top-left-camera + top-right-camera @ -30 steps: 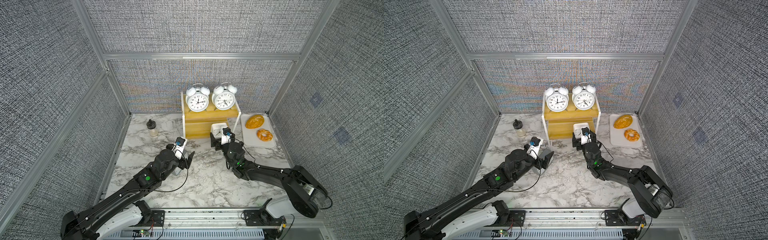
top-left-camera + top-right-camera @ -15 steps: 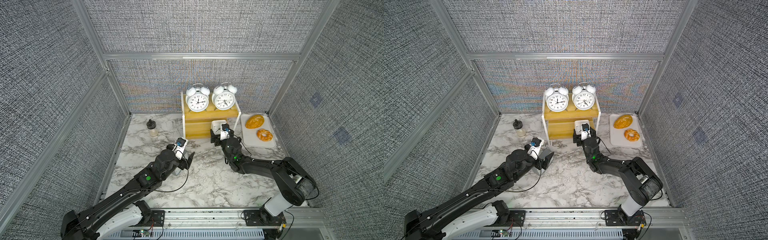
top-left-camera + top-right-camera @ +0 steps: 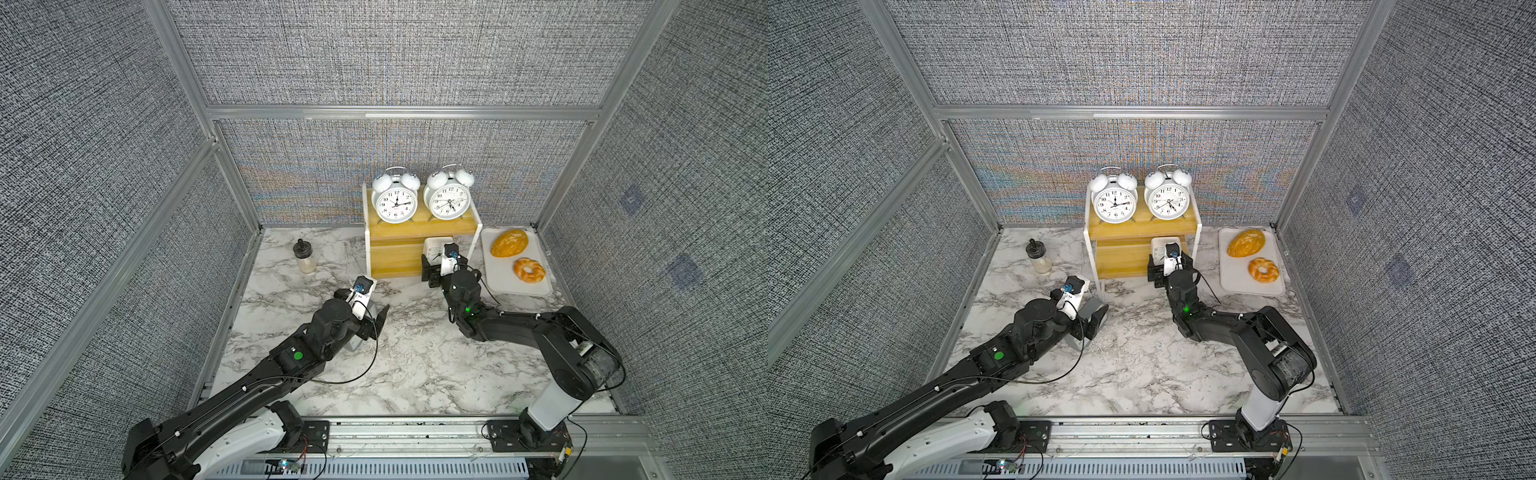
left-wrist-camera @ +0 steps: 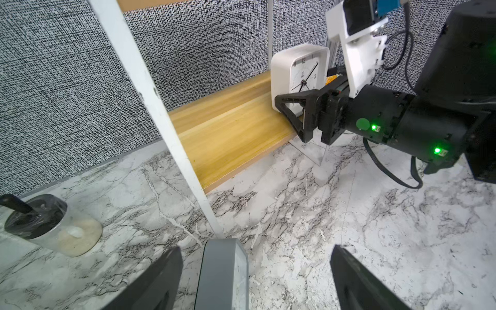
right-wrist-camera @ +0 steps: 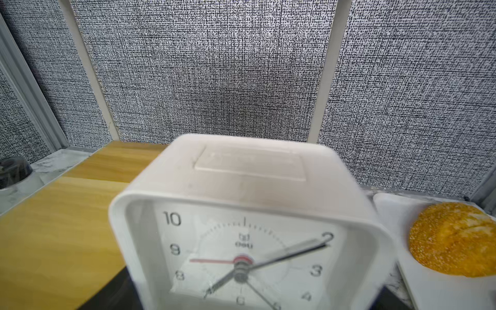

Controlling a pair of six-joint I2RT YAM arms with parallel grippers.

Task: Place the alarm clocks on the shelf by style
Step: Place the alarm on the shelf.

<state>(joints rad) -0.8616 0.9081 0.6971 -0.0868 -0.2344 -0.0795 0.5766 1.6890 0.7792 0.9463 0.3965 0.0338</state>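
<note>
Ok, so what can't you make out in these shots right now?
Grey clock: the left wrist view's edge cuts off all but one end; in both top views the left gripper covers most of it.
White square clock: lower dial cut off by the right wrist view's edge, face blurred.
Right gripper: whether it grips that clock is unclear; in the left wrist view the clock hides its far finger.
</note>
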